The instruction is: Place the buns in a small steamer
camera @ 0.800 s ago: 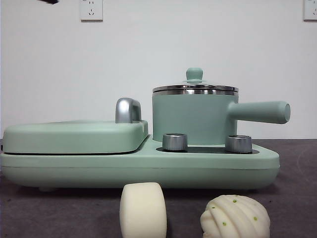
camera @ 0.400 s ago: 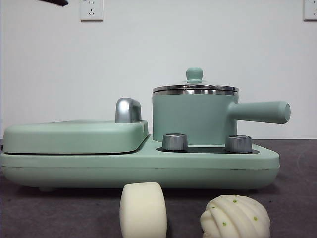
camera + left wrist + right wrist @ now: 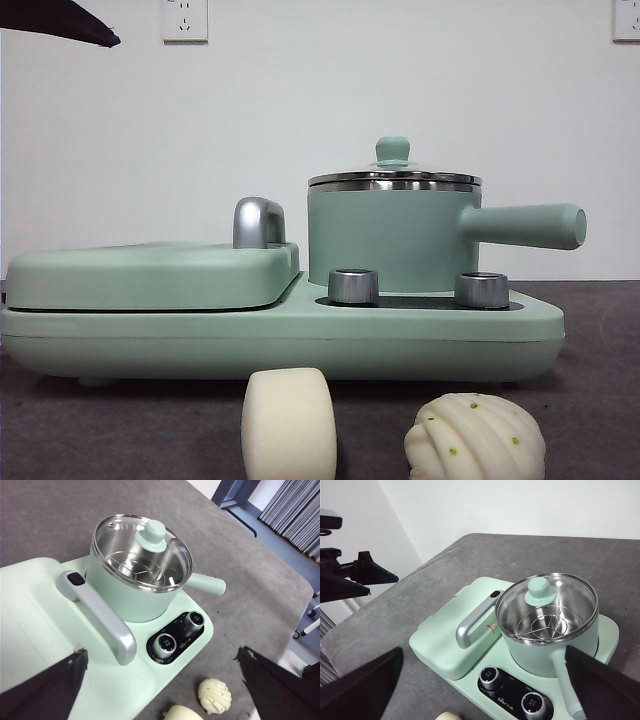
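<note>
Front view: both buns, the smooth one and the ridged one, lay near us before the steamer, its lid on. Left gripper and right gripper hung spread, empty. We judged lifting the knob straight up came first.

A robotics test room rather than a kitchen: bare white wall with sockets, grey cloth-covered table, office chair wheels, curtains.
</note>
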Controlling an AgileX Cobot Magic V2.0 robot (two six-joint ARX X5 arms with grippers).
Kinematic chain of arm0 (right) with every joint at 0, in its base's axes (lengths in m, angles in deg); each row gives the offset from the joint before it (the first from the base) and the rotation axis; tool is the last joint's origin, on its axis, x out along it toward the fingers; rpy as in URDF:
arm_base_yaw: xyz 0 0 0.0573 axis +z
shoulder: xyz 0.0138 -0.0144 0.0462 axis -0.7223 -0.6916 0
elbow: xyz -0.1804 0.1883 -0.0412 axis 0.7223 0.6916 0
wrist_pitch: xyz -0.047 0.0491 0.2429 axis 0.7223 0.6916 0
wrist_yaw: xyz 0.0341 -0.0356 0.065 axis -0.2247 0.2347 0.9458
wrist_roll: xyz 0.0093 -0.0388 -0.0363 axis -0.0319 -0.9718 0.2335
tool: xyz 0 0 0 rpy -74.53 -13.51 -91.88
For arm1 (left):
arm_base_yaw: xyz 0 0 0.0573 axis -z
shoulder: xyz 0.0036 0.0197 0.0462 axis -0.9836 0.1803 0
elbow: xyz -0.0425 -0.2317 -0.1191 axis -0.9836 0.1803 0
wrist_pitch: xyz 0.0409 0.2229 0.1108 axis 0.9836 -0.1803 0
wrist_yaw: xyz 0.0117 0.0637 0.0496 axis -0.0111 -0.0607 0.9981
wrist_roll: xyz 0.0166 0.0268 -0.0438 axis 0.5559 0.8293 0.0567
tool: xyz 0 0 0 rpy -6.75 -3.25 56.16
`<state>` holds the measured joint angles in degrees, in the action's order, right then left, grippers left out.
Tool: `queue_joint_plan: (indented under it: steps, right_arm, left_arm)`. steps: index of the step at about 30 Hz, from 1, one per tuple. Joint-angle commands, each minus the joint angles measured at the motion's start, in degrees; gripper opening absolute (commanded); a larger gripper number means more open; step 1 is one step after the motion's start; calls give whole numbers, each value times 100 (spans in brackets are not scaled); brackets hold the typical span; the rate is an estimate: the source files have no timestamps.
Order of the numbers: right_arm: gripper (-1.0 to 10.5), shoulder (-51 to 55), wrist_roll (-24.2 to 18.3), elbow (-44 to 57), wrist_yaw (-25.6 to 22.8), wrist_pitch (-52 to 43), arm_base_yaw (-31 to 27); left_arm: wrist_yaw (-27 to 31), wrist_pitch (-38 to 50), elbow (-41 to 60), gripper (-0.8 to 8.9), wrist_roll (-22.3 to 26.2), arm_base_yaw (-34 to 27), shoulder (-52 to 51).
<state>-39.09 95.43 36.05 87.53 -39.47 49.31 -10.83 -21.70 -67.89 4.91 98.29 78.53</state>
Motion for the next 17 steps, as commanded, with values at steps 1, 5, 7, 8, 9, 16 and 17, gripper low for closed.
queue_joint_plan:
  steps: [1,5,7,8,9,16,17]
  right_arm:
    - [518,-11,-17,-92,4,-37,17]
    - [518,-11,153,-92,9,-39,17]
    - [518,-13,214,-92,9,-39,17]
    - [518,-11,229,-92,9,-39,17]
    - [518,-11,238,-92,9,-39,17]
    - [518,-13,258,-92,4,-37,17]
    - [518,-13,258,-92,4,-37,17]
  left_arm:
    - [-28,55,-166,490,-83,26,107]
    - [-24,-138,-485,490,-33,26,463]
    - [-22,-304,-754,490,74,26,737]
    - [-22,-409,-929,490,133,28,911]
    - [-17,-496,-1093,490,188,35,1073]
    - [260,-1456,-2618,490,678,138,2511]
    - [302,-1587,-2835,490,693,157,2708]
